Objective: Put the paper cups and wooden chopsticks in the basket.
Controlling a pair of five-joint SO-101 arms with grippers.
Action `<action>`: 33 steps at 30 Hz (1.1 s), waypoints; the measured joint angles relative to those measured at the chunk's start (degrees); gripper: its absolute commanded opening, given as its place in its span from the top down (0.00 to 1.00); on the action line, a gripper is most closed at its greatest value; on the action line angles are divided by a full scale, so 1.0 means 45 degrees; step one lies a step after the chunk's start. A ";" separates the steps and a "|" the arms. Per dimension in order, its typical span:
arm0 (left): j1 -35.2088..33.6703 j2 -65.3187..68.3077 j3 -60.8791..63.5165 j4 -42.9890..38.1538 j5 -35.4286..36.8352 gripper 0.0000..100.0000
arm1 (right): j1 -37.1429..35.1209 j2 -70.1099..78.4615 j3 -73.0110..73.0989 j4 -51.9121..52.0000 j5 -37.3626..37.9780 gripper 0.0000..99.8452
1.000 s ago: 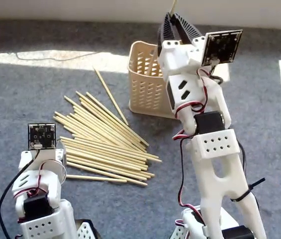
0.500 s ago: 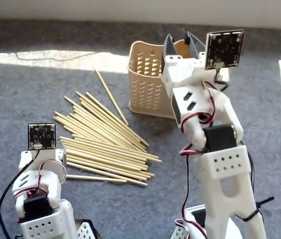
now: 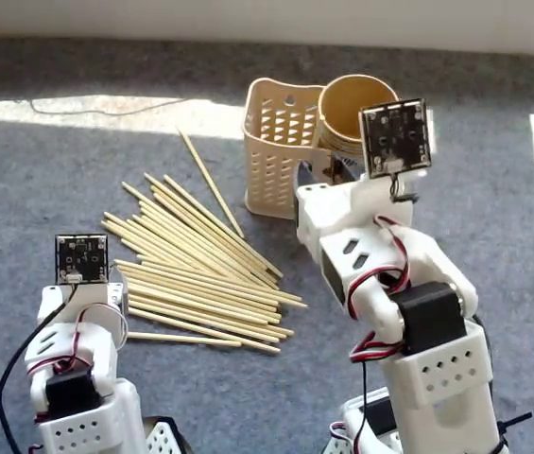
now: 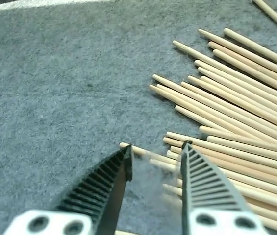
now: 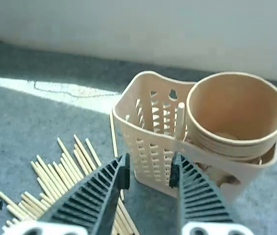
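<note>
Right wrist view shows the right gripper (image 5: pixel 149 164) empty, jaws slightly parted, just before the basket (image 5: pixel 148 142) near the grey carpet's (image 3: pixel 40 189) far edge. The paper cups (image 5: pixel 236 112) sit nested inside, perhaps with one stick upright beside them. The wooden chopsticks (image 4: pixel 236 98) lie heaped mid-carpet under the left gripper (image 4: pixel 157 149), likewise parted and empty; it should straddle one outlying stick crosswise near its middle, so it lifts level.

White printed arms (image 3: pixel 342 222), black servos (image 3: pixel 432 317), red cables (image 3: pixel 370 276)
</note>
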 measured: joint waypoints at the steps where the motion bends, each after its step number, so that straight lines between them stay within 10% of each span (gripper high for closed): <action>1: 0.0176 0.0000 0.0000 0.0000 0.0000 0.84 | -0.0098 -0.0098 0.0000 0.0410 0.0000 0.85; 20: 0.1934 0.0000 0.1250 -0.0039 0.0000 0.84 | -0.1700 -0.3712 0.3770 0.1836 0.0000 0.85; 33: 0.1934 0.0000 0.1270 0.3126 0.0000 0.84 | -0.1954 -0.7775 0.7072 0.1836 0.0000 0.85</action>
